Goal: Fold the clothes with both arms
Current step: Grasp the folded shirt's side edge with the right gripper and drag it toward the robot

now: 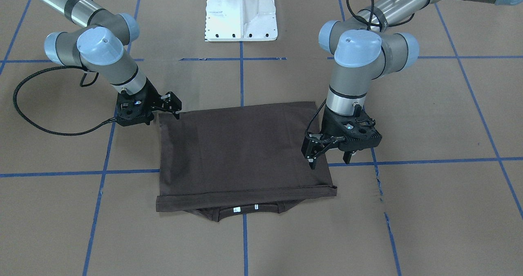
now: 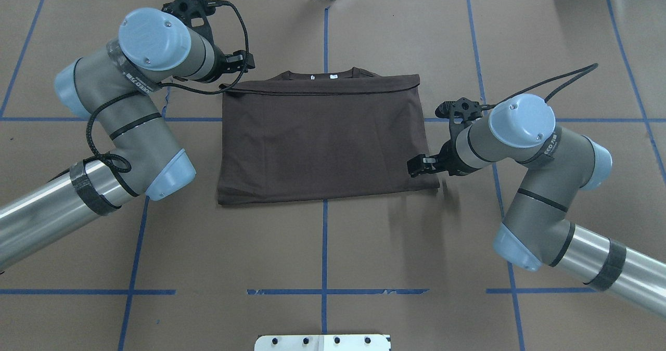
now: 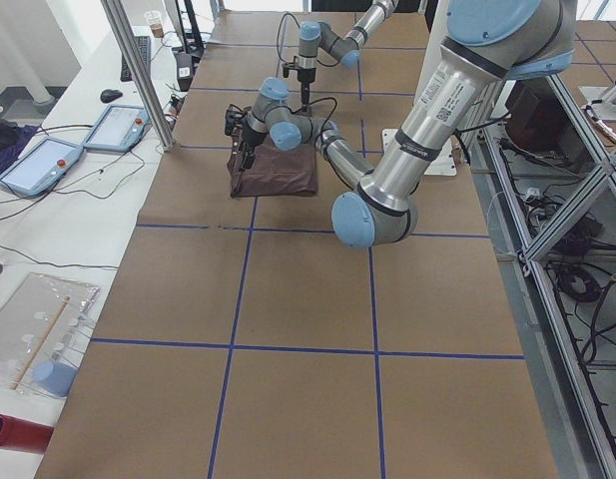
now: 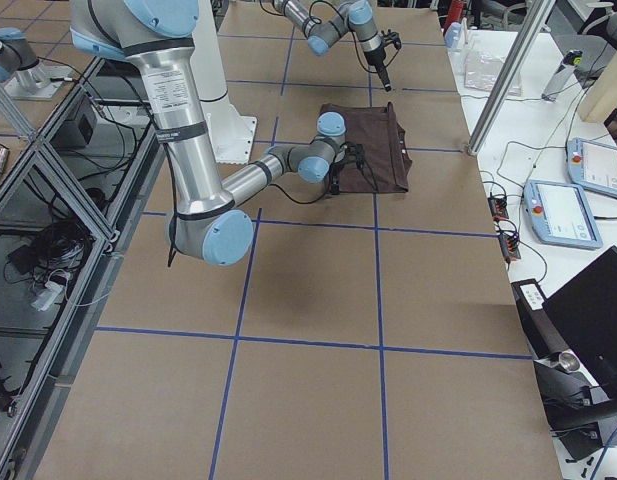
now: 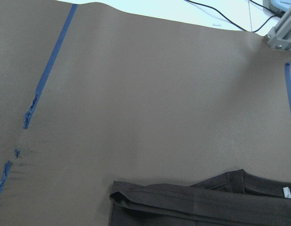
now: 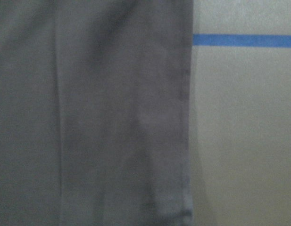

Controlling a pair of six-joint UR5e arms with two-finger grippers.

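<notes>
You see the left arm with its wrist pointing steeply down, its left pincer (image 1: 329,161) released and empty over the side edge of the T-shirt (image 2: 322,138). The right arm leans in low; its right pincer (image 2: 414,166) is likewise released at the opposite edge. The dark brown, matte shirt lies folded into a rectangle mid-desk (image 2: 322,247), its ribbed collar (image 1: 249,214) protruding on the far side.
</notes>
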